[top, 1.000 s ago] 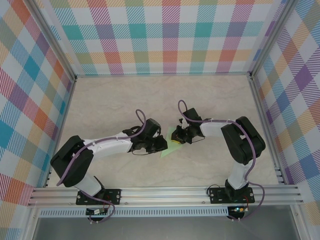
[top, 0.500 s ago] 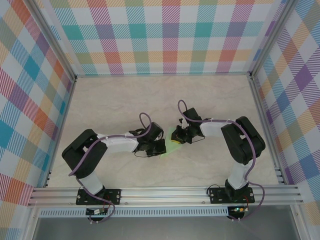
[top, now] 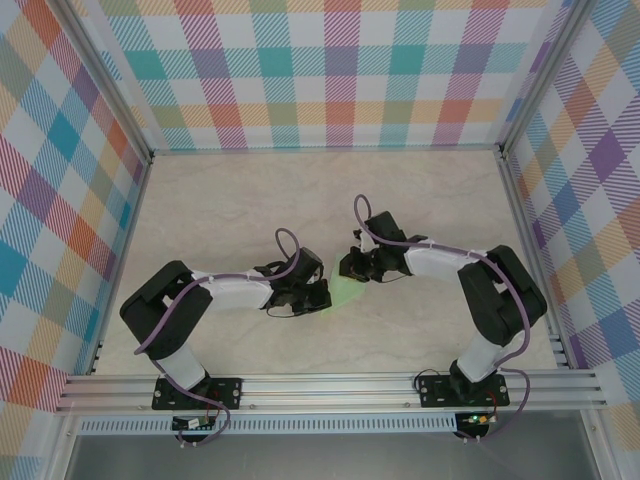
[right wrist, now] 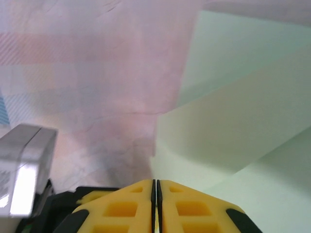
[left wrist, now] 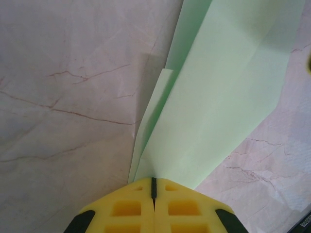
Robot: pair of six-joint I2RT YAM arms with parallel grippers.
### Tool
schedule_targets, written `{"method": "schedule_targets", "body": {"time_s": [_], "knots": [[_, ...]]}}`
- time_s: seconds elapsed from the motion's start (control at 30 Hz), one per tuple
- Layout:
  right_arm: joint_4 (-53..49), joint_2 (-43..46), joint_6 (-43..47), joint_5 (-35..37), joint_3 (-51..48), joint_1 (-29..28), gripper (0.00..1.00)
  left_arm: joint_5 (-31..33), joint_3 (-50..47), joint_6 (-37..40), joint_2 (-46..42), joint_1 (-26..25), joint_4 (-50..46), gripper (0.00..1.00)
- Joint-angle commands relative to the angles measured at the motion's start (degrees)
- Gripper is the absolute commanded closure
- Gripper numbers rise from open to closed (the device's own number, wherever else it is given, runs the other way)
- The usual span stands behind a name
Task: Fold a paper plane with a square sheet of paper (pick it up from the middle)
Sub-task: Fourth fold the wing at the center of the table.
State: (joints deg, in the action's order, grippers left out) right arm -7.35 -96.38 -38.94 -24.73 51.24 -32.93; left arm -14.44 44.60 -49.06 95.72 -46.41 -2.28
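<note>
top: we see left gripper and right gripper flanking the paper | wrists: left jaws pinched shut on its folded layers, right jaws slightly open

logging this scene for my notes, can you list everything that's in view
pale mint-green partly folded paper sheet: one, mint green, on the table between the two claws, with creased layers
beige marble-patterned table: one, beige with faint veins, under everything
plaid wall panels: three, multicoloured checks, left, back and right of the table
aluminium frame rail: one, silver, along the near edge, carrying both arm bases
left arm: one, black and white with a purple cable, reaching in from the near left
right arm: one, same colours, reaching in from the near right
left claw: one, yellow fingers, shut at the sheet's edge
right claw: one, yellow fingers, slightly open at the sheet's other side
</note>
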Motion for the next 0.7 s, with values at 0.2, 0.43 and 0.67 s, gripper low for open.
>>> {"method": "schedule_targets", "body": {"time_s": [0.2, 0.43, 0.67], "knots": [[1.1, -3.4, 2.0, -4.1, -1.3, -3.3, 0.89, 1.7, -2.1, -1.4, 0.9, 0.4, -5.1, 1.0], [1.2, -7.2, 2.4, -4.7, -0.8, -3.5, 0.9, 1.6, -2.3, -1.8, 0.9, 0.4, -5.3, 1.0], [-0.6, -9.9, 6.3, -2.5, 0.9, -2.8, 0.9, 1.7, -2.3, -1.8, 0.7, 0.4, -7.0, 1.0]]}}
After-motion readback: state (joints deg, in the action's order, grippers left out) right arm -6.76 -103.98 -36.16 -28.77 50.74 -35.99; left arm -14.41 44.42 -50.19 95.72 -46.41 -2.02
